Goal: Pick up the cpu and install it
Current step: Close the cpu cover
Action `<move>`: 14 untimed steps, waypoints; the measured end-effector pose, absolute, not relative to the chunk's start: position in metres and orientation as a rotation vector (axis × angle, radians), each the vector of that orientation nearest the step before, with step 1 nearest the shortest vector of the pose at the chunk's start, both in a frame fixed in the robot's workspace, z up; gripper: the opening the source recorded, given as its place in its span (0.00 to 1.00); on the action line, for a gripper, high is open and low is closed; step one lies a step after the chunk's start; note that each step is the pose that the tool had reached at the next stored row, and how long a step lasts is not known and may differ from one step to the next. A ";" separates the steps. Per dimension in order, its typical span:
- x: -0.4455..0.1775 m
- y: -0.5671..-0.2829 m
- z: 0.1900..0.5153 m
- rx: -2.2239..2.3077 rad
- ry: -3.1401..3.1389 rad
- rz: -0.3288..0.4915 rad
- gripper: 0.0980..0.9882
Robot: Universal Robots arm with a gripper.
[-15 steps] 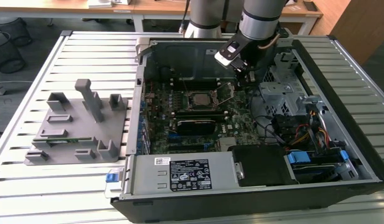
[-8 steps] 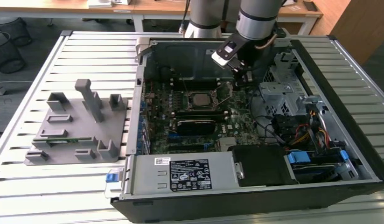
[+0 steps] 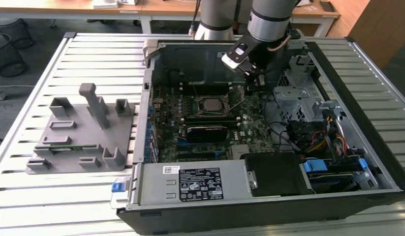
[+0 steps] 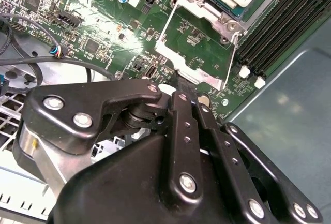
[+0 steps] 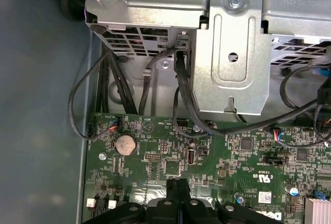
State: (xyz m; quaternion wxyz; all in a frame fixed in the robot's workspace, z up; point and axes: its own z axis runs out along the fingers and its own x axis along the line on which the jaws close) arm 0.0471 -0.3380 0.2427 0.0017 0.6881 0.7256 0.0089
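In the exterior view, the cpu lies flat in the middle of the motherboard, inside an open computer case on the slatted counter. The pincer reaches down into the case just beside the cpu, on the exterior view's right and a little further back. A grey fixture block stands on the counter well apart from the cpu, toward the exterior view's left.

In the second wrist view, the cpu's silvery top sits in its socket. A metal load frame lies between the cpu and the pincer tips, which are apart from the cpu.

In the first wrist view, the fingers are pressed together with only a thin seam between them and nothing held. A coin battery and a metal drive cage lie beyond them.
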 end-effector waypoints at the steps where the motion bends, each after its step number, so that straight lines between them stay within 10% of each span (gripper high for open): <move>1: 0.047 -0.338 0.243 2.159 2.277 0.028 0.01; 14: 0.041 -0.338 0.243 2.159 2.277 0.028 0.01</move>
